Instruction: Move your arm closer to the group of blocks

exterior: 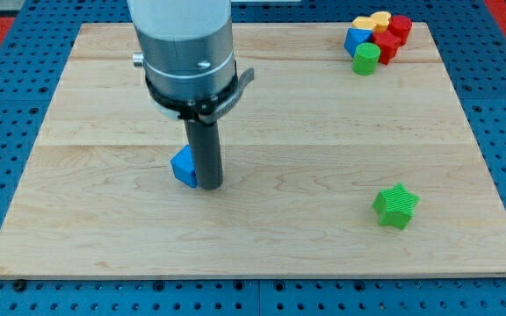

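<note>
A group of blocks sits at the view's top right of the wooden board (279, 123): a yellow heart-like block (373, 20), a red block (399, 26), a second red block (386, 46), a blue block (356, 39) and a green cylinder (365, 60), all touching or nearly so. My tip (210, 186) rests on the board left of centre, far from that group. It touches the right side of a small blue block (183, 167). The arm's grey body hangs above it.
A green star-shaped block (395, 205) lies alone at the view's lower right. The board lies on a blue perforated table (7, 88), whose surface shows around all edges.
</note>
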Robot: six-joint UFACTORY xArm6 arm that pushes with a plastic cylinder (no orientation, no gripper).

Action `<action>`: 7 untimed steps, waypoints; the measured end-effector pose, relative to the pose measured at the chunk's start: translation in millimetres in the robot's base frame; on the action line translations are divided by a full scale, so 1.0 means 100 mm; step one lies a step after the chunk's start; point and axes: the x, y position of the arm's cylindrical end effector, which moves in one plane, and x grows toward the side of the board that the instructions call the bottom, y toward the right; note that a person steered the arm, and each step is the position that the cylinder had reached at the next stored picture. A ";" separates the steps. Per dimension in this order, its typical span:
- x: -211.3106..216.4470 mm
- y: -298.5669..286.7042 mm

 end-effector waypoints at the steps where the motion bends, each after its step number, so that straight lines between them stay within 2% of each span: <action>1: -0.09 -0.11; 2: -0.28 0.09; 3: -0.64 0.70; 5: -1.46 2.42; 7: -2.00 3.88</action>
